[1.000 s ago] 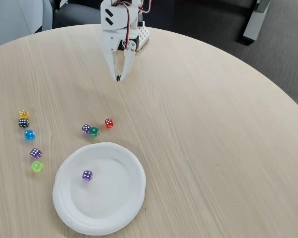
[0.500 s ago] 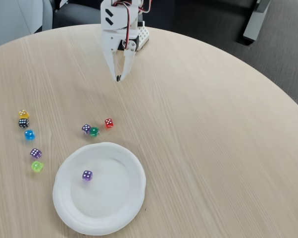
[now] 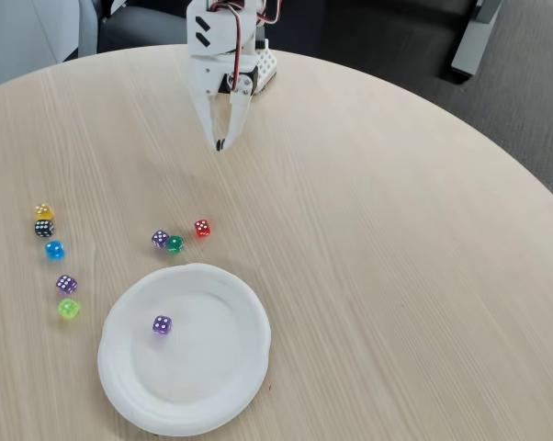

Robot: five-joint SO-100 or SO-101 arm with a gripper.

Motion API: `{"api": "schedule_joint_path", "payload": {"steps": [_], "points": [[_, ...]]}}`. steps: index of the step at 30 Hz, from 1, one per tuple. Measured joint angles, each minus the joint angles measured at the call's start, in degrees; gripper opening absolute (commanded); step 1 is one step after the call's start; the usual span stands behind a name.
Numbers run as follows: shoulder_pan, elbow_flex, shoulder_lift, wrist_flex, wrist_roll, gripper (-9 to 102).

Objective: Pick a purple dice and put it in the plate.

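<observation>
Pale wood grain covers the round table (image 3: 396, 239), and near its lower left edge in the fixed view sits the plate (image 3: 212, 386), white paper with a shallow raised rim. One purple dice (image 3: 162, 324) lies inside the plate, left of the plate's middle, white pips facing up. A second purple dice (image 3: 160, 239) rests on the bare table just above the plate's upper rim, touching or nearly touching a green die (image 3: 174, 243) on its right; a red die (image 3: 202, 228) sits just beside that pair, slightly higher and to the right. A third purple dice (image 3: 66, 284) lies to the left of the plate, apart from the rim, with a lime-green die (image 3: 69, 308) right below it. Farther up the left side, a blue die (image 3: 54, 249) sits alone, and above it a black die (image 3: 44, 228) with white pips touches a yellow die (image 3: 44, 211) stacked against its upper edge in the picture. The white arm (image 3: 217, 46) stands at the far edge of the table, top centre of the view, with red wires at its upper part. Its gripper (image 3: 220, 144) points down toward the table, fingers drawn together to a narrow tip with nothing between them, well apart from every die and from the plate. A dark floor and part of a grey chair show beyond the table's far rim.
</observation>
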Motion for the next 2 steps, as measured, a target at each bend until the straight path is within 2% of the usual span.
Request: {"api": "schedule_joint_path", "payload": {"steps": [2], "points": [[0.0,0.0,0.0,0.0,0.0,1]]}}
